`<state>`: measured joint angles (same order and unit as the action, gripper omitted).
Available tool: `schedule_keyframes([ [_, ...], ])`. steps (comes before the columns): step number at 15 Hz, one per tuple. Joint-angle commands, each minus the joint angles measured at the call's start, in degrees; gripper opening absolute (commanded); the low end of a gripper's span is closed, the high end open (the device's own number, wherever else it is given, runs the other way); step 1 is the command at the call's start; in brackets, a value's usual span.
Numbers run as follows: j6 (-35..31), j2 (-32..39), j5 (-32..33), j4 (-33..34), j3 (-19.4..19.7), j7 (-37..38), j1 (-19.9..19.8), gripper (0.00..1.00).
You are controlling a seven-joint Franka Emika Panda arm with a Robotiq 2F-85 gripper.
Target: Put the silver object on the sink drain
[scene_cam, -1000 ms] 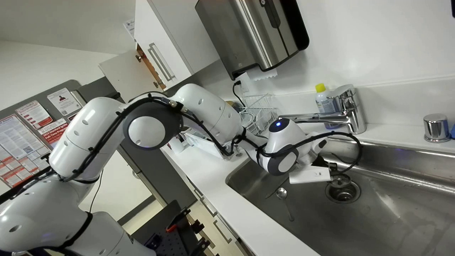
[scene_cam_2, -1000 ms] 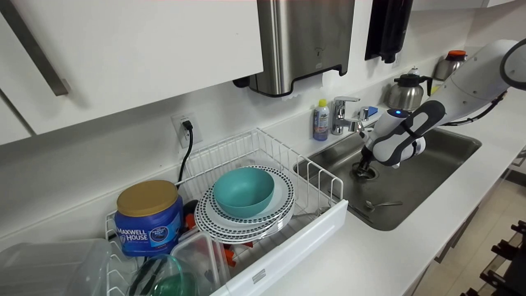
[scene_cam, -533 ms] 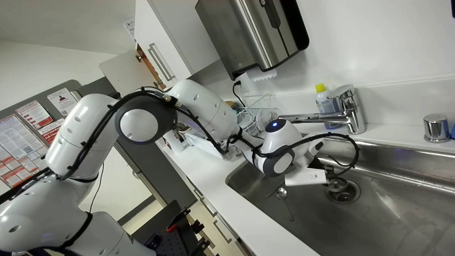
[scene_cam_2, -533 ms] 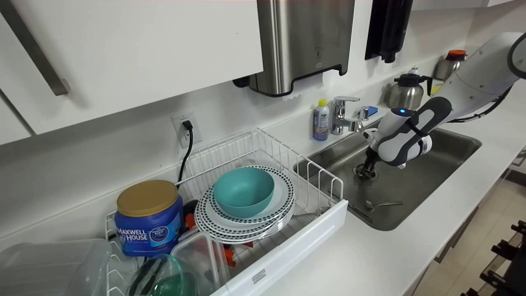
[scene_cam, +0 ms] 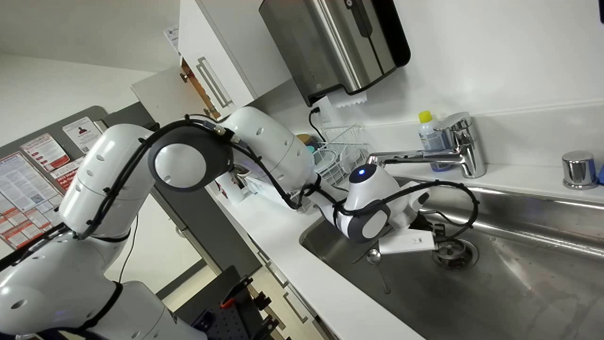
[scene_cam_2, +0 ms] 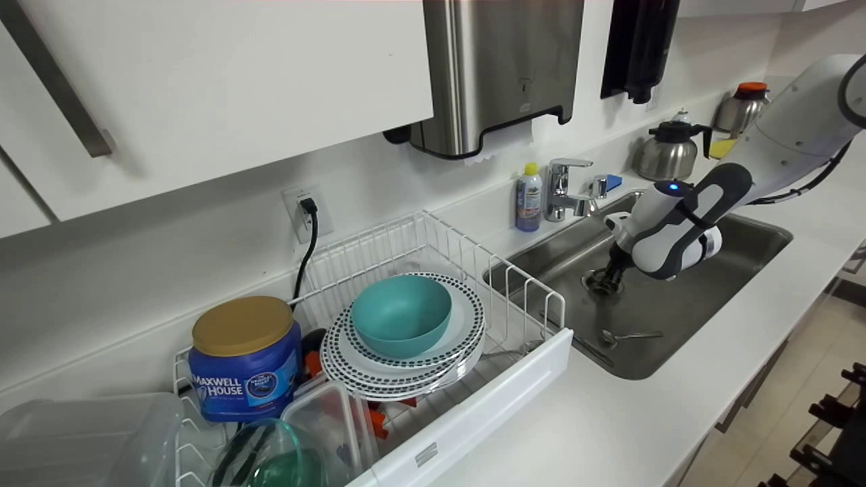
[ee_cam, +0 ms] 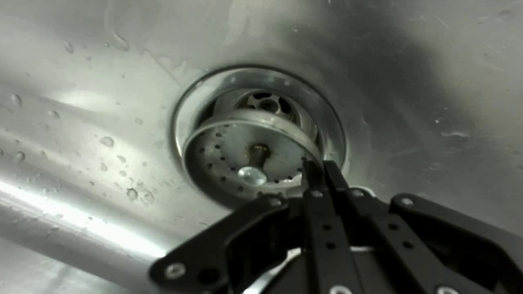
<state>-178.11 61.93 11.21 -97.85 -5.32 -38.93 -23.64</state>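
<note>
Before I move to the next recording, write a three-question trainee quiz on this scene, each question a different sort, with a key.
1. Which part of the silver strainer do the jaws grip?
2. True or false: in the wrist view, the silver strainer fully covers the drain.
3. The bowl on the stacked plates is: A) red; B) teal; C) yellow.

Key:
1. Its rim.
2. False; part of the drain's opening shows.
3. B.

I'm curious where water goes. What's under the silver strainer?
The sink drain: part of its rim and inner holes show. The strainer and the pincer gripping it hide the rest.
</note>
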Motion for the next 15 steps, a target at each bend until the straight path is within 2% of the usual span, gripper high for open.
schedule_keyframes([
  [1,-3.14,-0.87,2.7,-2.31,-0.52,1.02,-1.37,0.01],
  [5,-4.61,0.12,4.77,-1.7,-0.85,0.84,-2.27,0.01],
  [10,-4.78,1.48,6.59,-0.74,-3.27,0.06,-4.54,0.01],
  [15,-5.33,2.73,6.98,0.78,-2.67,0.93,-4.27,0.01],
])
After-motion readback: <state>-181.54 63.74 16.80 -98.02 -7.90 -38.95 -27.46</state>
